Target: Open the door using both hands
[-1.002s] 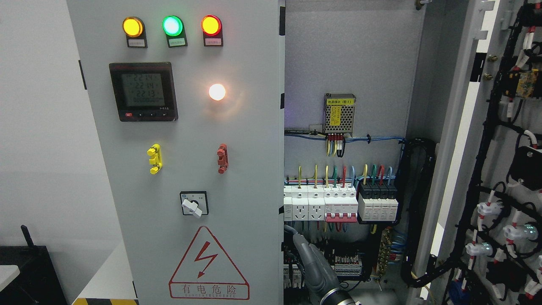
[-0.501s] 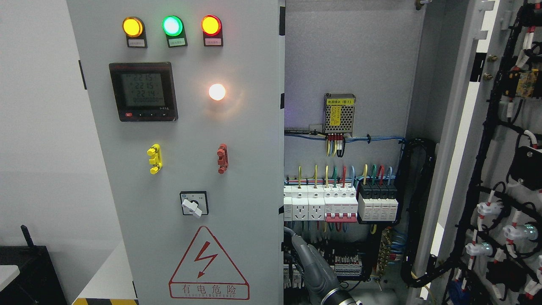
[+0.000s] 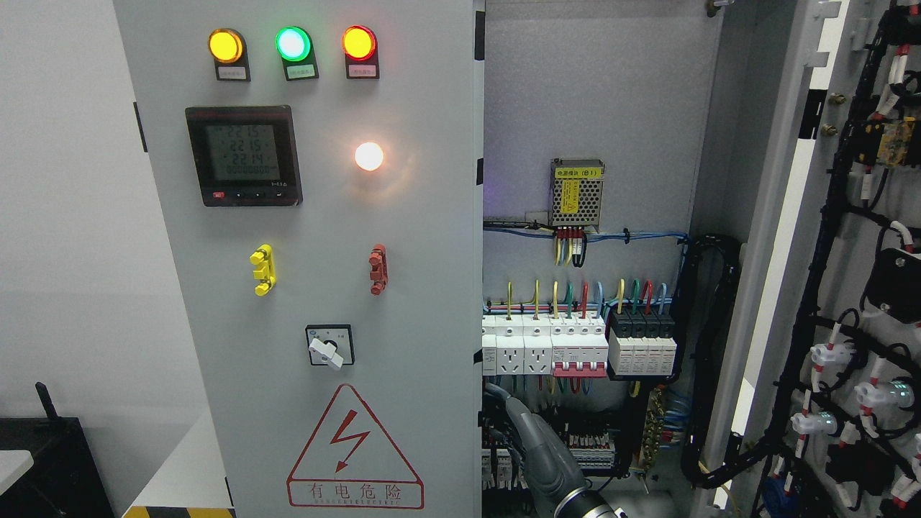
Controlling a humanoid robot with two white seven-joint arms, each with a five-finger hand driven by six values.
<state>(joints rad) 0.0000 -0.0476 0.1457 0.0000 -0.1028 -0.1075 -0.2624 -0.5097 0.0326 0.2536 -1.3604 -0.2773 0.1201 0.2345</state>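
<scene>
right hand (image 3: 536, 450) reaches behind the closed left door (image 3: 403, 237).

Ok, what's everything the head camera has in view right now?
Grey metal left cabinet door: one, closed, left half.
Grey right cabinet door: one, open, far right, black wiring inside.
Round indicator lamps: four; amber, green, red, white, upper left door.
Black digital meter: one, under the amber lamp.
Terminal posts: two; yellow, red, mid door.
White-knobbed rotary switch: one.
Red triangular warning label: one, door bottom.
Mesh power supply: one, silver, inside.
White breaker row: one, inside.
Right hand: dark grey, bottom centre, at the closed door's edge.
</scene>
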